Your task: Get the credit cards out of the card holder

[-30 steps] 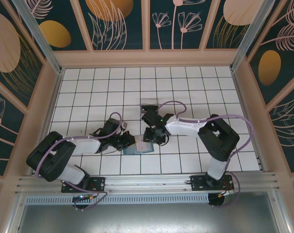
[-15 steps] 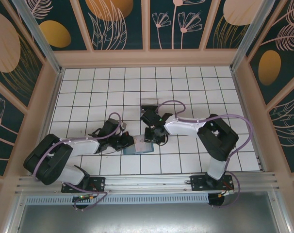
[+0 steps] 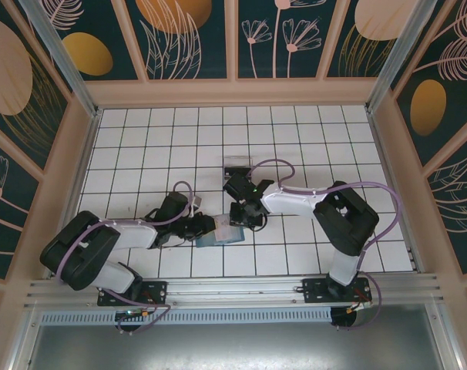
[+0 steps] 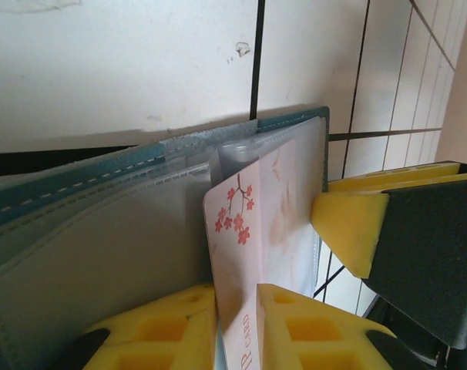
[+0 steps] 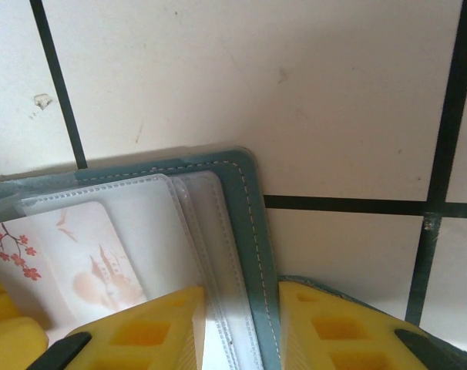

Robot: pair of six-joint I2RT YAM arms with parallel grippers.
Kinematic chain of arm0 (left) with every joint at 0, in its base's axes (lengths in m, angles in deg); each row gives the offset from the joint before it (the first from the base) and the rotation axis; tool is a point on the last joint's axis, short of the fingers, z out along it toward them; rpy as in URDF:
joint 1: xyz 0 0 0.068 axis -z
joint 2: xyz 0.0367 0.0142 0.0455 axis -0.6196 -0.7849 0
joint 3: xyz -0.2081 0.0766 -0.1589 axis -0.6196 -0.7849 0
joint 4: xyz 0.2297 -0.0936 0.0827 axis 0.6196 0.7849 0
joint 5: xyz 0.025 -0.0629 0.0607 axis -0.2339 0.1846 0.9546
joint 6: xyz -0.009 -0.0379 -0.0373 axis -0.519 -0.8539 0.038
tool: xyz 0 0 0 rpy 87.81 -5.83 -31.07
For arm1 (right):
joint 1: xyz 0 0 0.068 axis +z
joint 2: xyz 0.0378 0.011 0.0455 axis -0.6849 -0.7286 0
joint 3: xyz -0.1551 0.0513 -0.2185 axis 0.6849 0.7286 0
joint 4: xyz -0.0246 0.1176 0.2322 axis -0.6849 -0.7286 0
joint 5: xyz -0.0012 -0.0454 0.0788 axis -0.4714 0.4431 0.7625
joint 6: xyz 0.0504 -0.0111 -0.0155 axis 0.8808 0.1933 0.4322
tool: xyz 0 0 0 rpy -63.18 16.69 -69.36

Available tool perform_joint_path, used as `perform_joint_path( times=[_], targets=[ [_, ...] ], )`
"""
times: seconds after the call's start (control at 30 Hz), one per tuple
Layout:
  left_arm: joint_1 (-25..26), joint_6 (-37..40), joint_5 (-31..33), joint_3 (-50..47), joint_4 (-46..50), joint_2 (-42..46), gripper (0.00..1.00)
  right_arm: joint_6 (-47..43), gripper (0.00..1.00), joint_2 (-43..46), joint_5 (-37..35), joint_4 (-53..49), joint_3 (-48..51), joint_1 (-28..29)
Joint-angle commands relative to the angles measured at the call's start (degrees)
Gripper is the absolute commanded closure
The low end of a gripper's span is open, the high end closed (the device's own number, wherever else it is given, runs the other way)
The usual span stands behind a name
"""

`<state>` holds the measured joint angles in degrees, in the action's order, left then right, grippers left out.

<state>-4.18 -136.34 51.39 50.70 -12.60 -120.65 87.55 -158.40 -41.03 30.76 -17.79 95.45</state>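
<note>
The teal card holder (image 3: 220, 233) lies open on the tiles between the two arms, its clear sleeves (image 4: 102, 223) showing. A pale pink credit card (image 4: 245, 231) with red blossoms sticks partway out of a sleeve. My left gripper (image 4: 236, 297) is partly open around that card's free end, a yellow pad on each side. In the top view the left gripper (image 3: 205, 227) sits at the holder's left edge. My right gripper (image 5: 241, 297) is shut over the holder's stitched teal edge (image 5: 253, 216) and its sleeves. The same card (image 5: 72, 262) shows in the right wrist view.
A small clear plastic box (image 3: 236, 164) stands on the tiles just behind the right gripper (image 3: 242, 219). The right gripper's yellow finger (image 4: 349, 223) sits close to the card's right side. White tiled floor (image 3: 156, 139) stretches to the raised wooden walls.
The right gripper's jaws have narrowed onto the holder's edge. The left gripper has edged slightly toward the holder. The holder itself stays in place.
</note>
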Motion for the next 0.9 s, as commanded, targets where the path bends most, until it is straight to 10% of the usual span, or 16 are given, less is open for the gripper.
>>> perform_joint_path(
  times=[0.0,0.4,0.87],
  targets=[
    [-0.2,-1.7,-1.3,-1.8,-3.1,-1.6,0.78,0.2,0.71,-4.0,-0.6,-2.6,2.4,0.9],
    [-0.2,-0.3,0.1,-1.5,0.3,0.5,0.91,0.4,0.71,-3.9,-0.6,-2.7,2.4,1.1],
    [-0.2,8.2,8.5,5.4,25.8,11.9,0.94,0.5,0.72,-3.7,-0.9,-2.8,2.5,1.0]
  ],
)
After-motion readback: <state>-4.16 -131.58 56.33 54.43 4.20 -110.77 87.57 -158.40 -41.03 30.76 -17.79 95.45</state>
